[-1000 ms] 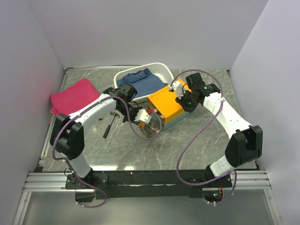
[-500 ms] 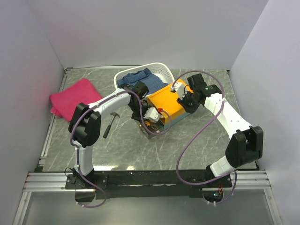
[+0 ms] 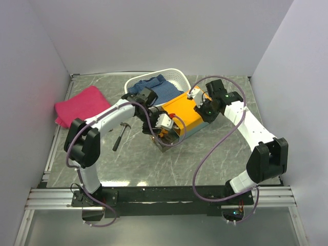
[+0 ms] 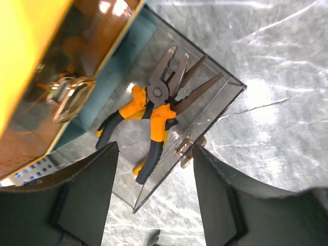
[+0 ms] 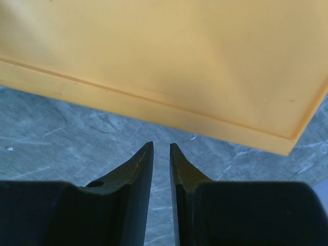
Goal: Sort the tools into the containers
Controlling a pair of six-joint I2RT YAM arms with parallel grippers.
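Top external view: yellow box with a teal-grey base sits mid-counter, turned at an angle, just in front of a white basket holding a blue cloth. The left end effector hangs over the box's near-left end and hides what lies there. The right end effector is at the box's far-right end.

Left wrist view fills that gap. A clear drawer stands pulled out from the teal base. Inside lie two pairs of pliers, crossed at the handles: blunt-nosed pliers and long-nosed pliers, both with orange and black grips. A small metal pull sits on the drawer front. The left fingers are spread wide above the drawer, with nothing between them.

Right wrist view: the flat yellow lid fills the upper frame, its edge and one corner showing. The right fingers are pressed almost together, a thin slit between the tips, pinching nothing. The tips sit just off the lid edge, over bare counter. Contact with the box: cannot tell.

Only the top view shows the hammer, lying on the counter left of the box, and the pink cloth at the far left.

Surface: grey marbled counter. Plain white walls close it in on three sides. A metal rail runs along the near edge.
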